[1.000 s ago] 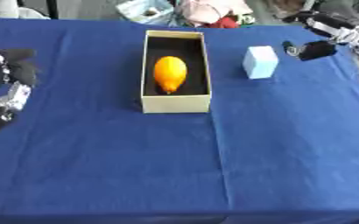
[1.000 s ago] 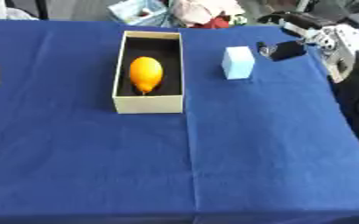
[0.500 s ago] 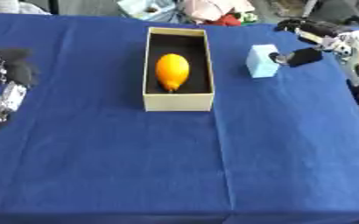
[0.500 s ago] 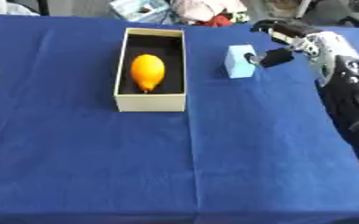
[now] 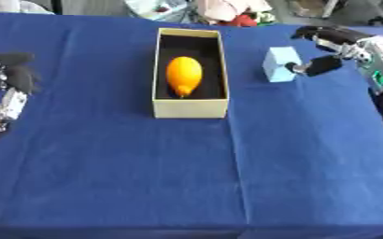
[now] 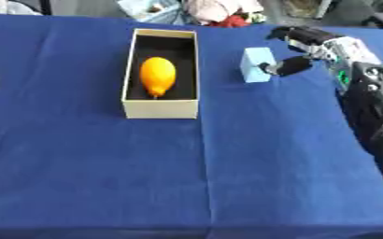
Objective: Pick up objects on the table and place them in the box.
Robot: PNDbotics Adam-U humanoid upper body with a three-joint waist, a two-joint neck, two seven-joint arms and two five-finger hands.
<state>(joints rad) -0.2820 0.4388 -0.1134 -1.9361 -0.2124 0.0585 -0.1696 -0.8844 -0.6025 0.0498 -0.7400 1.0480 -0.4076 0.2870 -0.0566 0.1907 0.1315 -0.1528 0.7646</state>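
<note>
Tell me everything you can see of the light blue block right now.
The light blue block is a small, plain, matte box shape with flat faces and sharp edges. It stands upright on the blue tablecloth, to the right of the cardboard box and outside it, with a clear gap between. The right hand is at its right side, thumb tip at or nearly at its right face, fingers arched above and not closed round it. Nothing else touches it.
</note>
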